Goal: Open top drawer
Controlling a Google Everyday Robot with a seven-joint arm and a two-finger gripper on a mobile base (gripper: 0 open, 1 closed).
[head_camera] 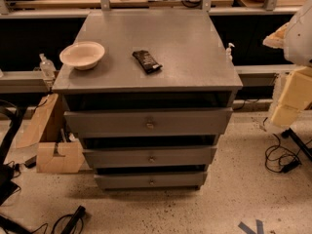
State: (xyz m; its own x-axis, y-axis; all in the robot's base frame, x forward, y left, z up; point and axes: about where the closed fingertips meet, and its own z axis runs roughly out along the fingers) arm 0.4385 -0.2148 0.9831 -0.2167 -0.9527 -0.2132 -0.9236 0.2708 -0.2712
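The claw (291, 97) is hanging at the right edge of the view, as part of a pale white and cream shape, well apart from the cabinet and touching nothing on it. Whether it is spread or pressed together cannot be told.

The top drawer (112, 122) is sitting directly under the grey worktop (195, 57), with a dark gap showing between its flat grey front and the worktop's front edge. Its small round knob (150, 125) is sitting at the centre of the front. Below it, the middle drawer (122, 157) and the bottom drawer (122, 181) are lying one under the other, each narrower than the one above.

On the worktop, a pale bowl (82, 54) is resting near the left edge, and a dark wrapped snack bar (146, 61) is lying to its right, apart from it. A cardboard box (58, 156) is standing on the floor to the left of the cabinet.
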